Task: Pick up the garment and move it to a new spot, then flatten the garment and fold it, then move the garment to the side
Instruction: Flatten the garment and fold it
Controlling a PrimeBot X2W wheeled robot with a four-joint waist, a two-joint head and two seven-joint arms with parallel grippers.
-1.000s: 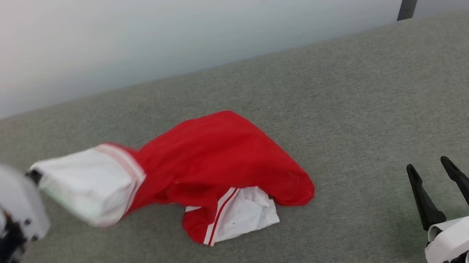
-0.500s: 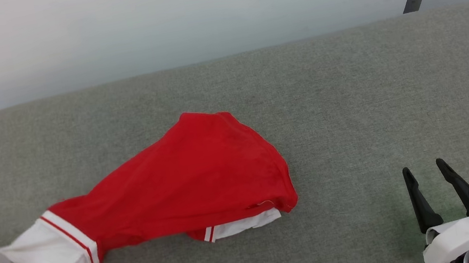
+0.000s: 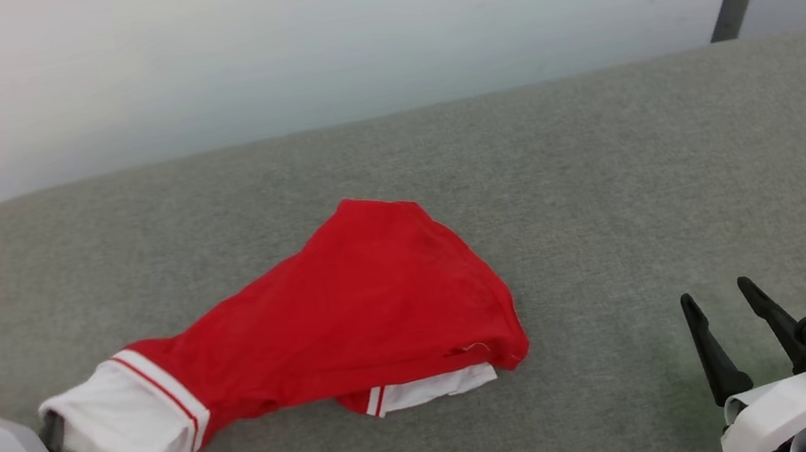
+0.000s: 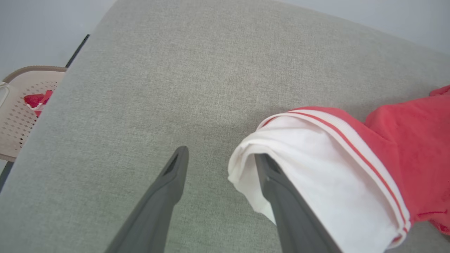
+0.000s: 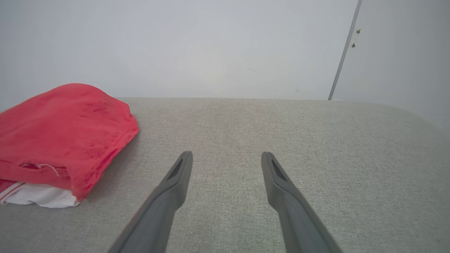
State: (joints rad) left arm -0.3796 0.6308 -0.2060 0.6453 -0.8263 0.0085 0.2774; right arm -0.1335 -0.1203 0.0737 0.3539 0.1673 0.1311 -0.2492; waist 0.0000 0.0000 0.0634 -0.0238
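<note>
The garment [image 3: 351,307], red with white sleeves and red-and-white striped trim, lies stretched leftward on the grey fabric surface [image 3: 604,170]. One white sleeve [image 3: 119,424] points at my left gripper [image 3: 51,431] at the lower left. In the left wrist view that gripper [image 4: 220,153] is open, and the sleeve [image 4: 316,175] drapes over its right finger [image 4: 281,196], while the left finger is bare. The other white sleeve [image 3: 433,387] peeks out under the red body. My right gripper [image 3: 714,291] stands open at the lower right, apart from the garment [image 5: 59,130], with nothing between its fingers [image 5: 226,154].
A pale wall runs behind the surface's far edge. A beige perforated basket [image 4: 21,105] holding something red stands beyond the surface's edge in the left wrist view. A dark metal post [image 3: 729,12] stands at the back right.
The white sleeve, held up at the left a second ago, has come down onto the surface with the garment stretched out. My left gripper has opened. The head camera has shifted slightly.
</note>
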